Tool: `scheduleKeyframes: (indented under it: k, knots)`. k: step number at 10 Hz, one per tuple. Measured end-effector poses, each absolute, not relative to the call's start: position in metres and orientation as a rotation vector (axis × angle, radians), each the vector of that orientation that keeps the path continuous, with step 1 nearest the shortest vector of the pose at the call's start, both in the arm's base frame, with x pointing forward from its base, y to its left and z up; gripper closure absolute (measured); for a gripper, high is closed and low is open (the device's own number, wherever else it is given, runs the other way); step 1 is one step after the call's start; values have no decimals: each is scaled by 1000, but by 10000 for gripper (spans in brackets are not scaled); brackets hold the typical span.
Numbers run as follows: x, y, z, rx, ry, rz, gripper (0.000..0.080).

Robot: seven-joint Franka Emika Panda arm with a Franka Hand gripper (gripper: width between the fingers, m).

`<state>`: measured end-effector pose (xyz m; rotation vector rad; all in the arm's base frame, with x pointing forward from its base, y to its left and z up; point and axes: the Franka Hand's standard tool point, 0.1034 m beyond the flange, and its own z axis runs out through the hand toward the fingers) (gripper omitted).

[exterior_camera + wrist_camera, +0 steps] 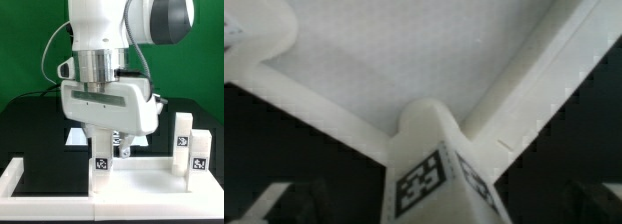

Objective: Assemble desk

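The desk's flat white top panel (pixel 145 180) lies on the black mat. One white leg (pixel 101 160) with a black-and-white tag stands upright on the panel near a corner. My gripper (pixel 109 150) hangs straight over this leg with its jaws open on either side of it; a small gap shows between the leg and the pale finger (pixel 125 146). In the wrist view the leg (pixel 438 165) rises between the jaws of my gripper (pixel 434 212), turned a little so that two tagged faces show, with the panel (pixel 420 50) behind it. Two more tagged legs (pixel 183 134) (pixel 200 155) stand at the exterior view's right.
The large white rail (pixel 15 178) frames the mat at the front and at the exterior view's left. The marker board (pixel 74 136) lies on the mat behind my gripper, mostly hidden by it. The arm's body fills the upper middle.
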<state>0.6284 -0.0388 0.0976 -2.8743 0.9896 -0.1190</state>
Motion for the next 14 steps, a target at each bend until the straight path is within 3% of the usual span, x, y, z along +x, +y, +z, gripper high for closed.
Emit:
scheduleKeyframes:
  k: [4,5,6,7,14]
  knots:
    - [628,-37,98,-2905,904,-104,160]
    - [628,-37,98,-2900,921,-103,335]
    - [626,-41,97,-2857,1053,-92,335]
    - [624,-42,96,-2814,1162,-77,509]
    - [634,-40,95,-1792,2339,-9,509]
